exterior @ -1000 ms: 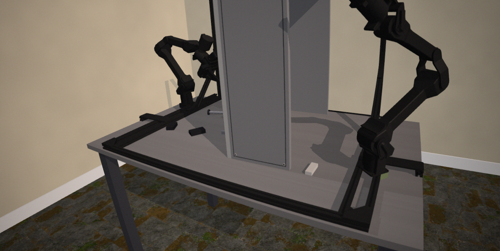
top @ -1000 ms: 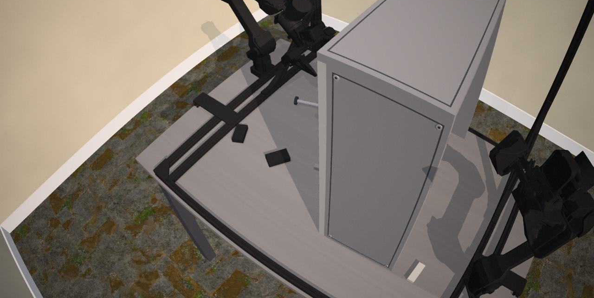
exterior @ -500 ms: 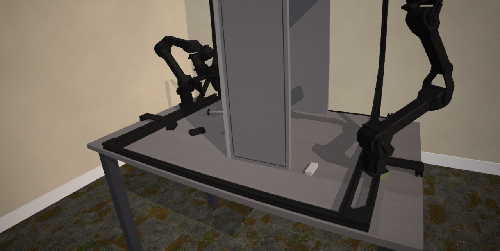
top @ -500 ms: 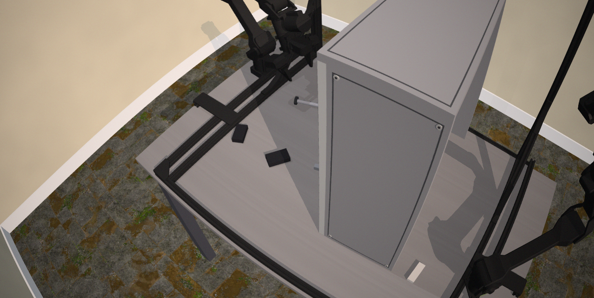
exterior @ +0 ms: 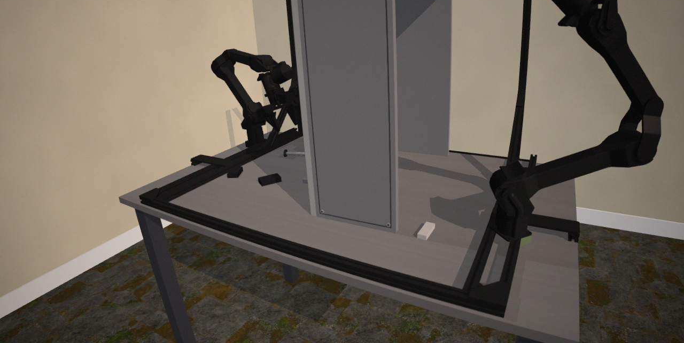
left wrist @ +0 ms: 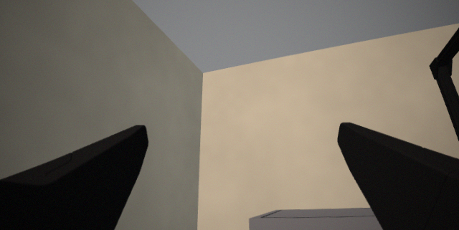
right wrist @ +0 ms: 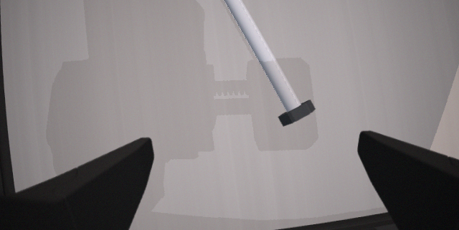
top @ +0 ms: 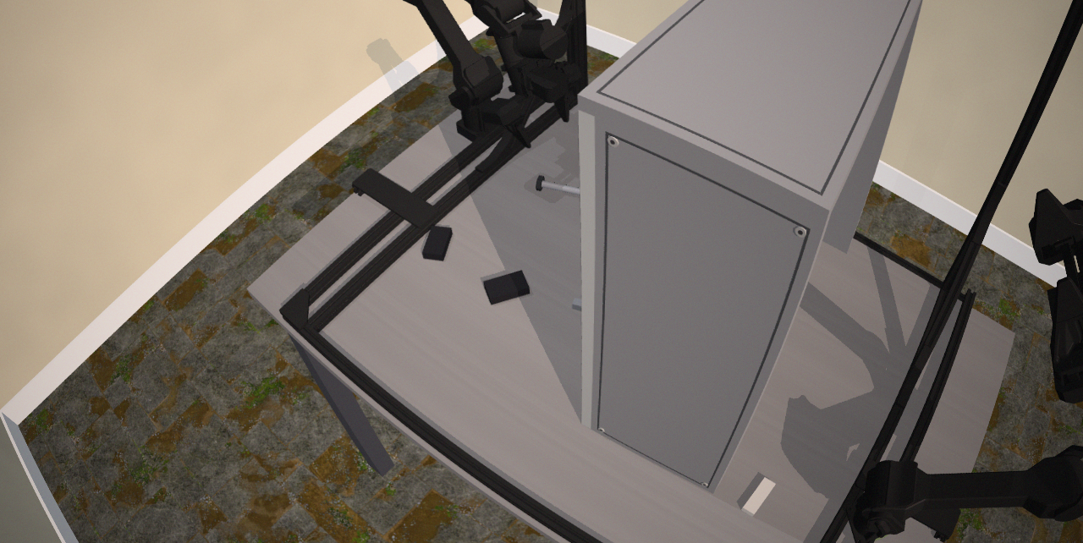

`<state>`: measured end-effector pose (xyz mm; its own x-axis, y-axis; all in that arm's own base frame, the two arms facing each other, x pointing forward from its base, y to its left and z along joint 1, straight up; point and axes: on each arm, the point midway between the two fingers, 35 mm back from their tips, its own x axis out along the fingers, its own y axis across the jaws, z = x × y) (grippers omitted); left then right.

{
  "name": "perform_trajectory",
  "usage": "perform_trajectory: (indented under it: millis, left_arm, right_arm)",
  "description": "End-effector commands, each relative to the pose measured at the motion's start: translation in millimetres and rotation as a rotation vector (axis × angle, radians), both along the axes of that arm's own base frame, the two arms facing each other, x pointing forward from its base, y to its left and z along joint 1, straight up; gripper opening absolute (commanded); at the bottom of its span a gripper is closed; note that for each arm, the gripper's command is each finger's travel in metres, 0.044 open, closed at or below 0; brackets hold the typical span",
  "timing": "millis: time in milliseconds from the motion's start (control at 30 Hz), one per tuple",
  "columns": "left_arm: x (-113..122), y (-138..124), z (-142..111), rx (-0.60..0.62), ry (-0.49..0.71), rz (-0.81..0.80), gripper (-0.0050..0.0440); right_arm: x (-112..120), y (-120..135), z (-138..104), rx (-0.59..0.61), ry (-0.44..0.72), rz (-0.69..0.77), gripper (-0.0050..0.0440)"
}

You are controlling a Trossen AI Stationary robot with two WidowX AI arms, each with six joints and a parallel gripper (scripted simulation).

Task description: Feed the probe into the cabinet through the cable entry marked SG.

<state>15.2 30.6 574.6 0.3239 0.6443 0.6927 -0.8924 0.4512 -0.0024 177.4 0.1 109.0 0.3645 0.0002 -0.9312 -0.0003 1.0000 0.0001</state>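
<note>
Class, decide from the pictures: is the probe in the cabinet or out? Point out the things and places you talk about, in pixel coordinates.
Out: the probe (top: 558, 186) (exterior: 295, 153) (right wrist: 251, 33) lies on the table (top: 424, 327) (exterior: 239, 207) (right wrist: 341, 187), its nut end beyond the cabinet's edge (top: 587, 252) (exterior: 305, 149).

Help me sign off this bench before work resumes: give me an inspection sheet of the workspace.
Surface: grey table, shadows across it; spills, nothing seen.
Job's things: probe lying on the table, far end out of view; cabinet upright, SG marking not seen.
Clutter: two black blocks, white block, grey piece partly hidden, green piece by the left arm's base.
Grippers: left hand open, empty; right hand open, empty, above the table.
Cables: nothing seen.
Surroundings: beige wall, patterned floor.
</note>
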Motion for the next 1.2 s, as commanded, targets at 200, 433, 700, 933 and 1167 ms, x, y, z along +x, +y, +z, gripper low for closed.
perform_trajectory:
  millis: [200, 433, 700, 933, 1167]
  left_arm:
    - [36.1, 17.1, -49.1, -0.223, 0.169, -0.352, 0.044]
    - [67.5, 5.2, -103.2, -0.381, 0.403, -0.678, 0.044]
    - [79.6, -19.3, -152.7, -0.459, 0.658, -0.934, 0.044]
    - [79.2, -30.6, -173.1, -0.474, 0.775, -1.031, 0.044]
    - [79.2, -30.6, -173.1, -0.474, 0.775, -1.031, 0.044]
  right_arm:
    - [-0.6, -0.1, -0.4, 0.0, 0.002, 0.0, 0.044]
    - [-0.6, -0.1, -0.4, 0.0, 0.002, 0.0, 0.044]
    - [-0.6, -0.1, -0.4, 0.0, 0.002, 0.0, 0.044]
    - [-0.6, -0.1, -0.4, 0.0, 0.002, 0.0, 0.044]
    - [7.7, -1.9, -2.8, -0.025, 0.054, 0.059, 0.044]
